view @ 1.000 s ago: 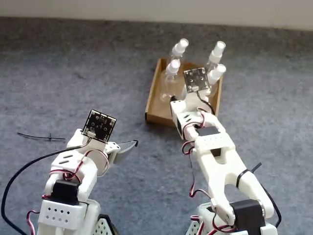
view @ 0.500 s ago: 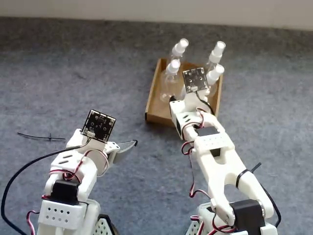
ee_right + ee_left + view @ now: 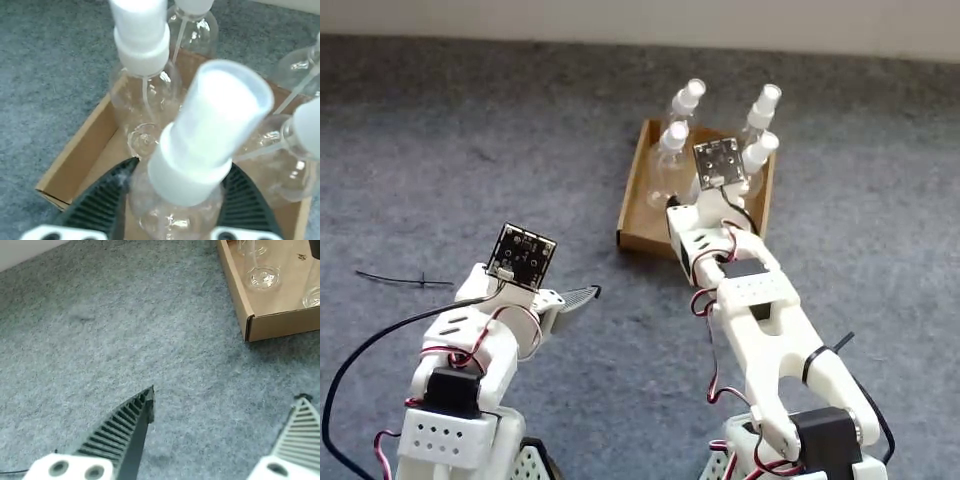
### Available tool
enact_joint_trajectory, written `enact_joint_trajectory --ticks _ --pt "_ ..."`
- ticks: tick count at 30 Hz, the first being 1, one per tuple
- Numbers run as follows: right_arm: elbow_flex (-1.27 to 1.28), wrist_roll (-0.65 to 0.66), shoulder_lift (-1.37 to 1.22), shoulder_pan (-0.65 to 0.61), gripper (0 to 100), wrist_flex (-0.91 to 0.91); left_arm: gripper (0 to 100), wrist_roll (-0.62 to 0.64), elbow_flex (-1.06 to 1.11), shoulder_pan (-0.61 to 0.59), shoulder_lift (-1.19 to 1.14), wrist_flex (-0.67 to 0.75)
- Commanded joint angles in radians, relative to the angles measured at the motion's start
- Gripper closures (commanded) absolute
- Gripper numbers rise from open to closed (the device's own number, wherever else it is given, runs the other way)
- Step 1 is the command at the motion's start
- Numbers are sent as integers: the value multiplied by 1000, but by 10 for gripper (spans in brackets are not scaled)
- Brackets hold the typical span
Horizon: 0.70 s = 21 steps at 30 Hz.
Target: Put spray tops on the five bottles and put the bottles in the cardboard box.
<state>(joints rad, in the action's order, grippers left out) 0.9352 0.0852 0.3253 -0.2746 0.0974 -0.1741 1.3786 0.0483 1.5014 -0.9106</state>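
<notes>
Right tool (image 3: 172, 197) clamped on capped bottle (image 3: 207, 125), at near end of cardboard box (image 3: 75, 160). My take: lower straight, release slow, don't bump four other bottles (image 3: 145, 85). Left tool (image 3: 226, 395) wide, over worktop (image 3: 125, 315).

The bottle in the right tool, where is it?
Right wrist view: the bottle sits in the right tool over the cardboard box, at its near end, capped bottles beyond.

A grey, felt-like carpet (image 3: 470, 130) is covering the whole bench, its nap showing faint mottling. A pale wall (image 3: 620, 15) is running along the far edge, meeting the carpet in a straight line. Soft, even light is casting only weak shadows. A thin black tie (image 3: 405, 279) is lying on the carpet at the left.
</notes>
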Motion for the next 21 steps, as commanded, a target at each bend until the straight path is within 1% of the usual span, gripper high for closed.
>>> enact_joint_trajectory --ticks 1,4,11,15,19,21 --pt "-7 6 8 -4 779 -13 632 6 -4 -8 15 26" --pt "-7 6 8 -4 742 -13 632 6 -4 -8 15 26" --pt "-13 6 8 -4 742 -12 632 6 -4 -7 15 26" --pt "-27 6 12 -4 742 96 632 6 -4 -5 15 26" --pt "-93 6 64 -4 742 110 632 6 -4 -5 15 26" --pt "-105 6 97 -4 742 165 632 6 -4 -5 15 26"
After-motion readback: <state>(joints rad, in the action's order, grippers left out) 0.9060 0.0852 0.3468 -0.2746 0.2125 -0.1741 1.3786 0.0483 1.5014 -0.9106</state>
